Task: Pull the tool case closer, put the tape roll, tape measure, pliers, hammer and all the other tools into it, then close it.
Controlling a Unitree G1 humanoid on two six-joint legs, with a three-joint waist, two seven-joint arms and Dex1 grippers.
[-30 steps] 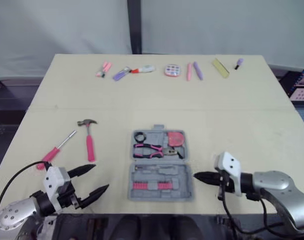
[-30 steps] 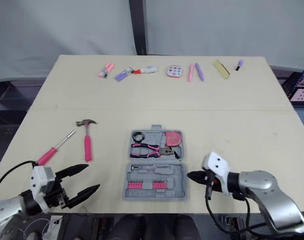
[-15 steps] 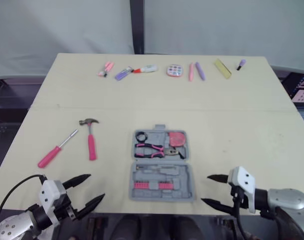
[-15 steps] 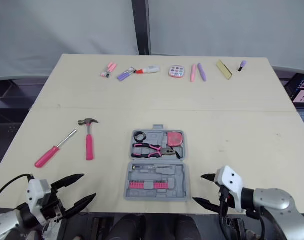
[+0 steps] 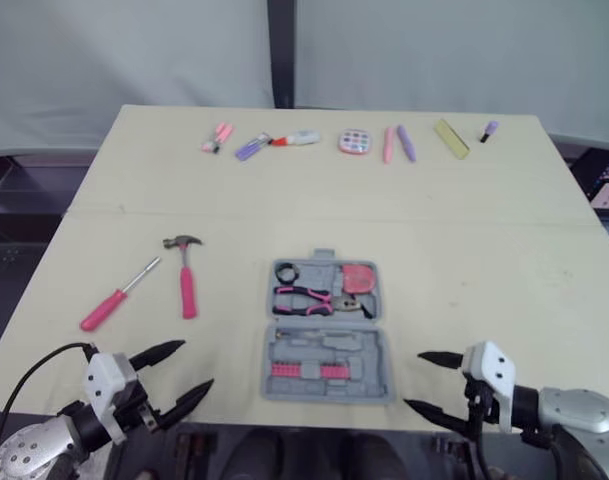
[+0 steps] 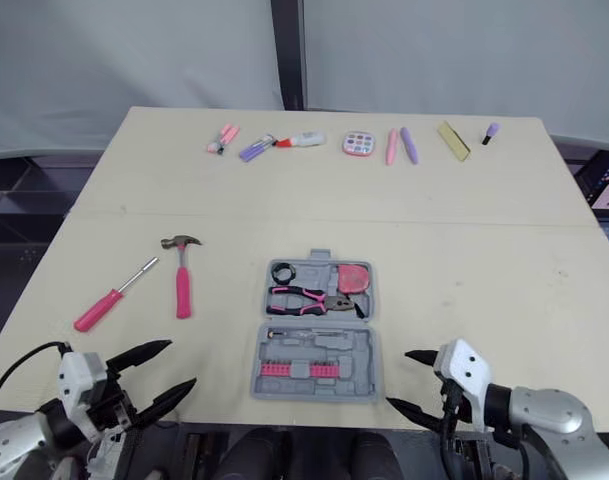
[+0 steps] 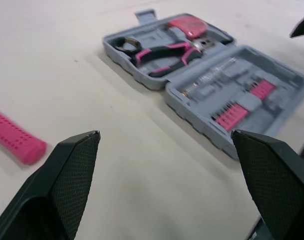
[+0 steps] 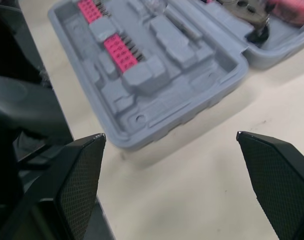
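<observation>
My left hand [image 5: 197,364] and right hand [image 5: 413,380], both spread, flank the open case [image 5: 370,352] holding pliers [image 5: 309,300] at the table's [image 5: 484,290] near edge.

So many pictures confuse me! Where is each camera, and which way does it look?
Left eye view: head, looking forward and down at the table; left gripper and right gripper show, open.
Right eye view: beside it, same scene.
Left wrist view: left wrist, along its fingers toward the tool case.
Right wrist view: right wrist, along its fingers, likewise.
All four share the tool case.
</observation>
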